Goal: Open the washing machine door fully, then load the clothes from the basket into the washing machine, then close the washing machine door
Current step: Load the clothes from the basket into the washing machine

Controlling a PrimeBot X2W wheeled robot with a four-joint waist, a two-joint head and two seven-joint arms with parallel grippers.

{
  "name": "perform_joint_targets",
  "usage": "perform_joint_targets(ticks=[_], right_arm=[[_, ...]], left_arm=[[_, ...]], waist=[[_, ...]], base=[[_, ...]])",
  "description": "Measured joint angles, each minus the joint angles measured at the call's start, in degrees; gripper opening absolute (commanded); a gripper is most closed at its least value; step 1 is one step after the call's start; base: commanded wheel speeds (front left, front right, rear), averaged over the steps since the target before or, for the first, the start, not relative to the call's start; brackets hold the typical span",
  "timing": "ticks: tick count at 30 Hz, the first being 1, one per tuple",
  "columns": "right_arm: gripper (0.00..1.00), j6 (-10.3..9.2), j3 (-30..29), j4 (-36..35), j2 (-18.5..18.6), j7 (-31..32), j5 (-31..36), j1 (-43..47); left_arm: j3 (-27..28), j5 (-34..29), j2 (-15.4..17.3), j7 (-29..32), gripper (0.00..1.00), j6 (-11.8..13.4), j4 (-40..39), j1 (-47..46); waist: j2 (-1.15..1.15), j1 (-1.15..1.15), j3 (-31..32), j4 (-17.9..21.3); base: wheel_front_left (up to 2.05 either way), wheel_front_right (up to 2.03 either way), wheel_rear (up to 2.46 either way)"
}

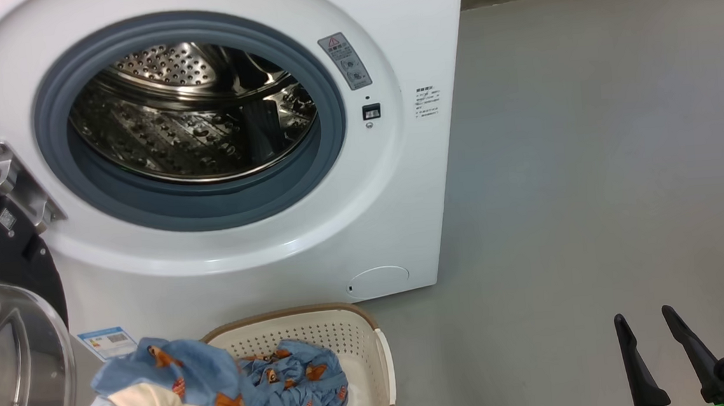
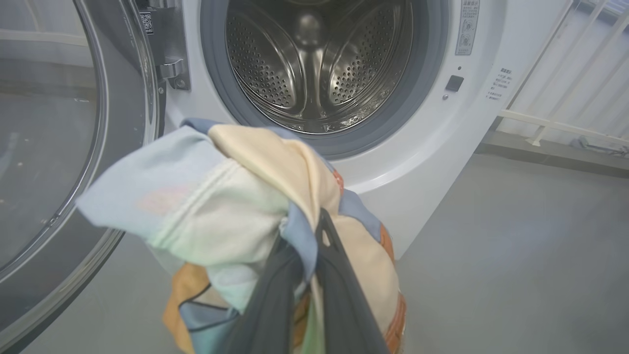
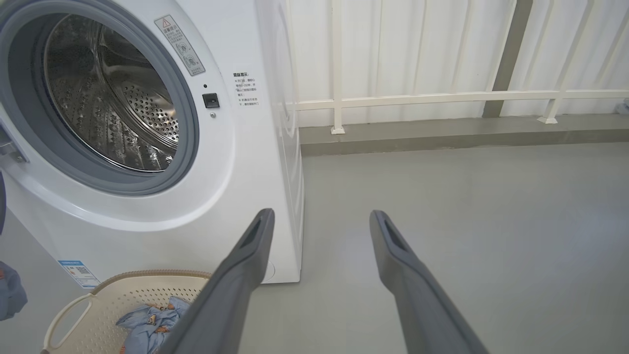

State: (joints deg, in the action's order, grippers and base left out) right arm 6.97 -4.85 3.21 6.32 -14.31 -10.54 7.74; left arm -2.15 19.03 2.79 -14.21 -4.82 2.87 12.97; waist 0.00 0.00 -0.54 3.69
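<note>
Grey floor (image 1: 587, 149) runs bare to a white railing (image 3: 442, 96) behind the washing machine (image 1: 415, 46). Its door (image 2: 49, 147) stands swung wide on my left, so the drum is clear for loading. My left fingers (image 2: 339, 285) are pinched narrow on part of the clothes (image 2: 221, 196), held up before the drum mouth. The rest lies in the basket (image 1: 319, 312) below. My right fingers (image 3: 236, 275) hang aside, spread wide and empty.

- Your head camera looks down, close, onto the white boxy front-loading washing machine (image 1: 399, 194).
- Your wrist cameras face it from lower; all share its perforated steel drum (image 2: 314, 64).
</note>
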Motion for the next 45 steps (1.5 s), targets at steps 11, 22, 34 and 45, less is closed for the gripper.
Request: perform_joint_targets(ticks=[11,22,34,45], right_arm=[[1.0,0.0,0.5,0.0,-0.1,0.0,0.1,-0.1],[1.0,0.0,2.6,0.0,-1.7,0.0,0.1,-3.7],[1.0,0.0,5.1,-0.3,-3.1,0.0,0.1,-10.3],[1.0,0.0,7.1,-0.5,-3.4,0.0,0.0,-15.7]], left_arm=[[-1.9,0.4,0.0,0.0,0.0,0.1,-2.5,-0.3],[-4.2,-1.9,0.4,0.0,0.0,-0.5,-1.2,-10.8],[-2.8,-3.8,3.8,0.1,0.0,-0.5,7.6,-29.6],[1.2,-6.4,6.8,-0.2,0.0,1.0,15.7,-46.0]], waist=[[0.0,0.0,-1.5,-0.5],[0.0,0.0,-6.5,0.7],[0.0,0.0,-14.6,2.9],[0.0,0.0,-22.3,6.4]], base=[[0.0,0.0,0.0],[0.0,0.0,0.0],[0.0,0.0,0.0],[0.0,0.0,0.0]])
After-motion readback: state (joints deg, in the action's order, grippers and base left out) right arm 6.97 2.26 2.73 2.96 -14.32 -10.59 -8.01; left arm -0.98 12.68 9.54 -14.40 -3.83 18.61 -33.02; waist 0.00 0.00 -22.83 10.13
